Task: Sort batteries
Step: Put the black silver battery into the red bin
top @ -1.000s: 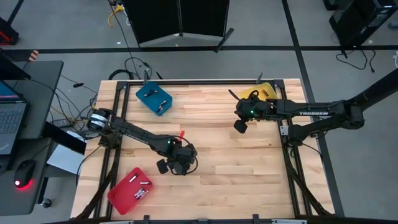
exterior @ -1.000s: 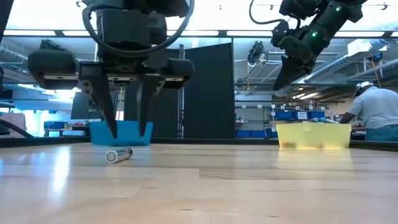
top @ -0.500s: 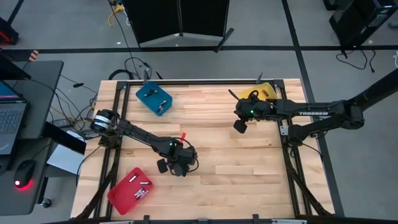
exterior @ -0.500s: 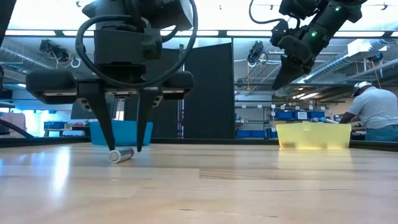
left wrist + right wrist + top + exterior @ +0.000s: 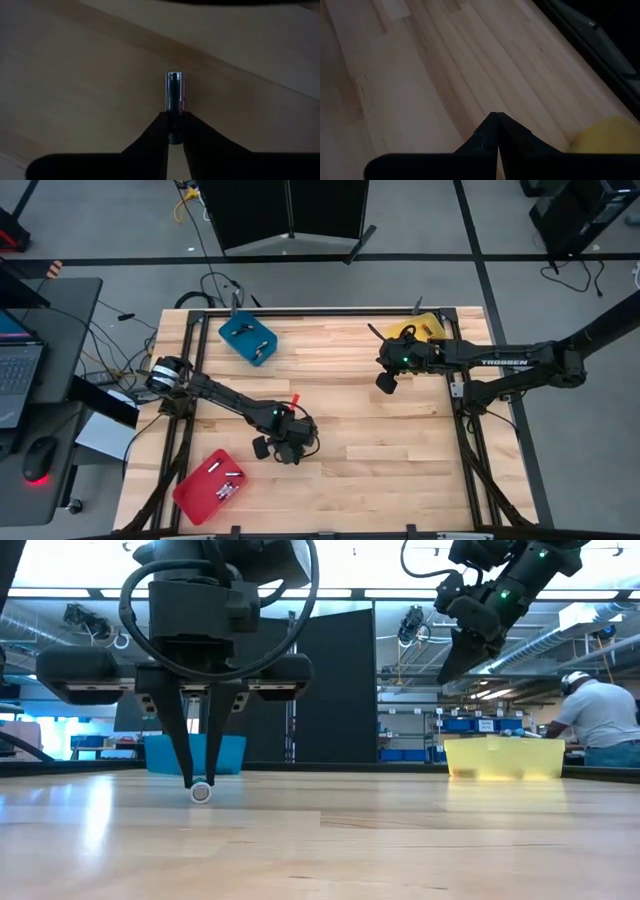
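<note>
1. Low over the near-left part of the counter (image 5: pixel 400 450), the left tool (image 5: pixel 201 783) stands with its fingertips down at the wood, closed in on a single battery (image 5: pixel 201 793).
2. From the left wrist, that battery (image 5: pixel 175 97) is a small silvery cell lying flat on the boards, one end pinched between the two dark fingers (image 5: pixel 150 142) and the rest sticking out ahead of them.
3. At table height the cell shows end-on as a small round face, resting on the wood between the fingertips.
4. Over by the far-right corner the right tool (image 5: pixel 386 383) hangs well above the counter beside the yellow tray (image 5: pixel 428 327), its fingers pressed together with nothing between them.
5. Other batteries lie in the trays: a few pale cells in the red tray (image 5: pixel 195 492) at the near-left corner and some in the blue tray (image 5: pixel 232 332) at the far left.
6. Beyond the counter, a person (image 5: pixel 603 720) in a white shirt stands bent forward in the room at the right.
</note>
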